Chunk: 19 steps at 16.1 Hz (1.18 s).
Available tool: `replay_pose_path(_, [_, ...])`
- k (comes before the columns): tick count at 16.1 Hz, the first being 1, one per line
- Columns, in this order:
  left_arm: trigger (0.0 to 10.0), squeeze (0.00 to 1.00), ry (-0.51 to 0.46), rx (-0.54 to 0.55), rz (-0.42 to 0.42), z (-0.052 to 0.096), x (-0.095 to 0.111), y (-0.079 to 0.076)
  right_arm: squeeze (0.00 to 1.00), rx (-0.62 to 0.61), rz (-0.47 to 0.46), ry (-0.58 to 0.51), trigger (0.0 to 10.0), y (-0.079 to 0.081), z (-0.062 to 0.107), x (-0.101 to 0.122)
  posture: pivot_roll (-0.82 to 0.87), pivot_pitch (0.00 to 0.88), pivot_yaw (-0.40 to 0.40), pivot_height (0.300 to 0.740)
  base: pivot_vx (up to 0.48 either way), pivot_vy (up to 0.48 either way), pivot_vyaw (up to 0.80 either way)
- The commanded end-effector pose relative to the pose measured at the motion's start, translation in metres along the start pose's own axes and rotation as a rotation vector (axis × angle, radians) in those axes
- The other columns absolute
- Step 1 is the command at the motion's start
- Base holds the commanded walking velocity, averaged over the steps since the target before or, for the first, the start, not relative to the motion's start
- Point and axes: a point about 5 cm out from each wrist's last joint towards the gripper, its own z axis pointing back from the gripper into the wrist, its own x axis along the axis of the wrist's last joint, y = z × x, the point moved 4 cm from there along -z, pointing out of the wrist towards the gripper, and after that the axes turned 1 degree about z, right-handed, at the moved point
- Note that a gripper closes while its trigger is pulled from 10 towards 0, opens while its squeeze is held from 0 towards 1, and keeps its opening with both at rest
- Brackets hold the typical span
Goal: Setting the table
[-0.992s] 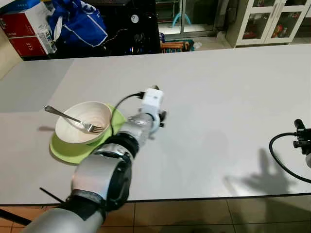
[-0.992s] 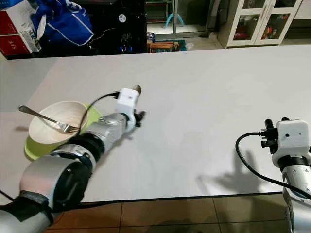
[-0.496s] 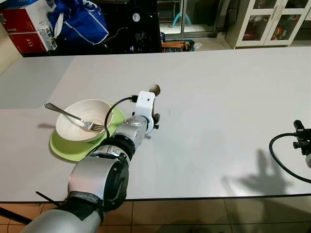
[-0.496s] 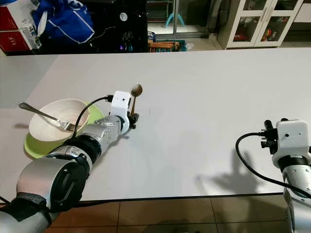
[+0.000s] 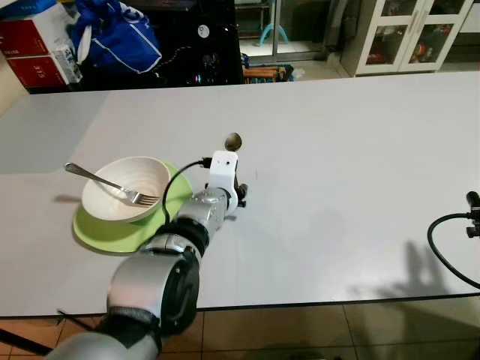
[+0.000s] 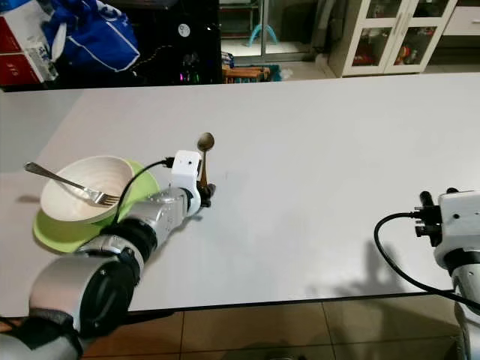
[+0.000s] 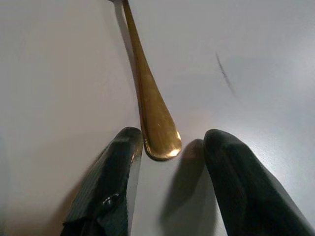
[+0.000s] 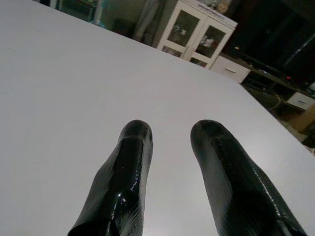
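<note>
spoon [image 7: 147, 93] bowl cut off, right arm [image 6: 461, 255] cropped

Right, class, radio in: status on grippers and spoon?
Left gripper open around spoon handle end on table. Right gripper open, idle. Fork in bowl.

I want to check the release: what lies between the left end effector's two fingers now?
In the left wrist view, the handle end of the golden spoon lies on the table between the open fingers of the left end effector.

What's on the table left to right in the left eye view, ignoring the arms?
fork → bowl on the green plate → spoon.
</note>
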Motion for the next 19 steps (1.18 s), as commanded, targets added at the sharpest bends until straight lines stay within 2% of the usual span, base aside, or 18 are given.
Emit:
replay_pose_path(1, [10.0, 0.00, 0.189, -0.073, 0.047, 0.000, -0.055, -0.016, 0.00, 0.019, -0.015, -0.014, 10.0, 0.006, -0.003, 0.005, -0.36, 0.028, 0.040, 0.740, 0.000, 0.000, 0.00])
replay_pose_path(3, [10.0, 0.00, 0.250, -0.124, 0.046, 0.003, -0.078, -0.025, 0.00, 0.027, -0.029, -0.018, 10.0, 0.011, -0.006, 0.005, -0.34, 0.022, 0.041, 0.740, 0.000, 0.000, 0.00])
replay_pose_path(4, [10.0, 0.00, 0.288, -0.192, 0.003, 0.005, -0.095, -0.037, 0.00, 0.032, -0.043, -0.024, 10.0, 0.016, -0.010, 0.006, -0.32, 0.015, 0.037, 0.740, 0.000, 0.000, 0.00])
replay_pose_path(5, [10.0, 0.00, 0.264, -0.196, -0.016, 0.004, -0.091, -0.038, 0.00, 0.034, -0.046, -0.026, 10.0, 0.018, -0.012, 0.006, -0.31, 0.012, 0.035, 0.740, 0.000, 0.000, 0.00])
replay_pose_path(6, [10.0, 0.00, 0.185, -0.193, -0.011, 0.001, -0.070, -0.037, 0.00, 0.040, -0.052, -0.029, 10.0, 0.021, -0.014, 0.006, -0.30, 0.003, 0.034, 0.740, 0.000, 0.000, 0.00])
replay_pose_path(9, [10.0, 0.00, -0.031, -0.113, -0.062, -0.001, -0.003, -0.019, 0.00, 0.043, -0.072, -0.038, 10.0, 0.029, -0.021, 0.008, -0.29, 0.000, 0.038, 0.740, 0.000, 0.000, 0.00])
replay_pose_path(10, [10.0, 0.00, -0.077, -0.086, -0.095, 0.000, 0.011, -0.014, 0.00, 0.041, -0.077, -0.040, 10.0, 0.029, -0.022, 0.009, -0.29, 0.000, 0.037, 0.740, 0.000, 0.000, 0.00])
replay_pose_path(12, [10.0, 0.00, -0.167, -0.046, -0.082, 0.004, 0.040, -0.007, 0.00, 0.041, -0.077, -0.040, 10.0, 0.029, -0.023, 0.008, -0.29, 0.000, 0.035, 0.740, 0.000, 0.000, 0.00])
replay_pose_path(15, [10.0, 0.00, -0.236, -0.025, -0.132, 0.007, 0.061, -0.009, 0.00, 0.038, -0.079, -0.035, 10.0, 0.029, -0.024, 0.006, -0.29, 0.000, 0.035, 0.740, 0.000, 0.000, 0.00])
replay_pose_path(17, [10.0, 0.00, -0.243, -0.028, -0.163, 0.007, 0.063, -0.013, 0.00, 0.044, -0.081, -0.033, 10.0, 0.032, -0.024, 0.004, -0.29, 0.000, 0.036, 0.740, 0.000, 0.000, 0.00])
replay_pose_path(18, [10.0, 0.00, -0.237, -0.028, -0.209, 0.006, 0.060, -0.018, 0.00, 0.047, -0.085, -0.032, 10.0, 0.034, -0.024, 0.004, -0.29, 0.000, 0.036, 0.740, 0.480, 0.000, 0.00])
replay_pose_path(19, [10.0, 0.00, -0.237, -0.032, -0.220, 0.006, 0.060, -0.020, 0.00, 0.048, -0.085, -0.033, 10.0, 0.035, -0.023, 0.004, -0.29, 0.000, 0.038, 0.740, 0.480, 0.000, 0.00])
